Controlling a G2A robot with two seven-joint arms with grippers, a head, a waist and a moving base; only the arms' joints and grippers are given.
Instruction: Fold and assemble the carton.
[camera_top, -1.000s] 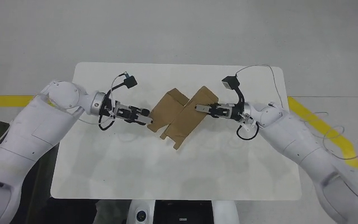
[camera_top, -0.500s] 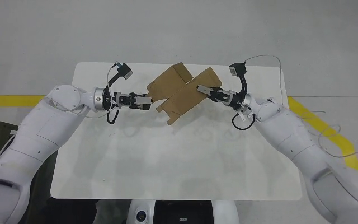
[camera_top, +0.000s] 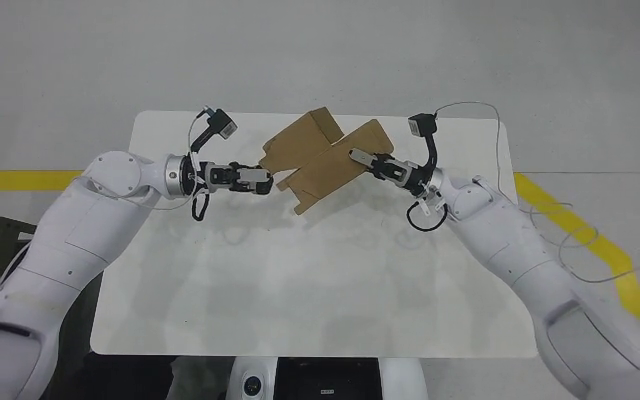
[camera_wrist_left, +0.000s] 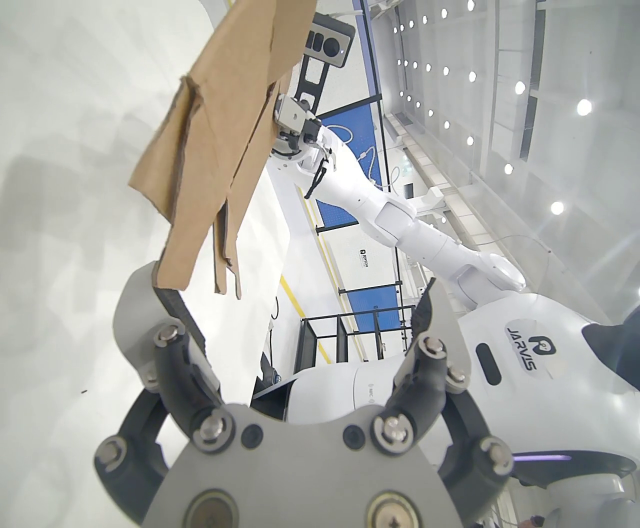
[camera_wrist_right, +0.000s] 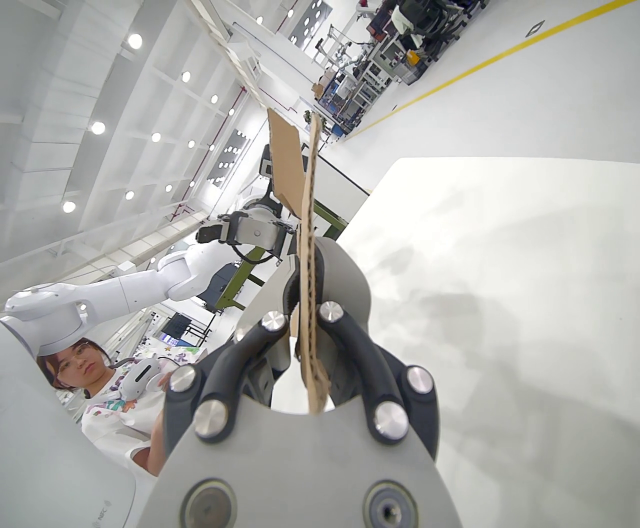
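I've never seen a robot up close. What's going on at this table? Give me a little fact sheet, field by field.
Item: brown cardboard carton, flat, not yet a box
Right gripper: shut on one edge of the carton
Left gripper: open, at the carton's opposite corner
Surface: white table beneath both arms
Stage: folding not yet done

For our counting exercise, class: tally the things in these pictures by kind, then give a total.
Cardboard carton: 1
Table: 1
Robot tools: 2 (left tool, right tool)
Total: 4
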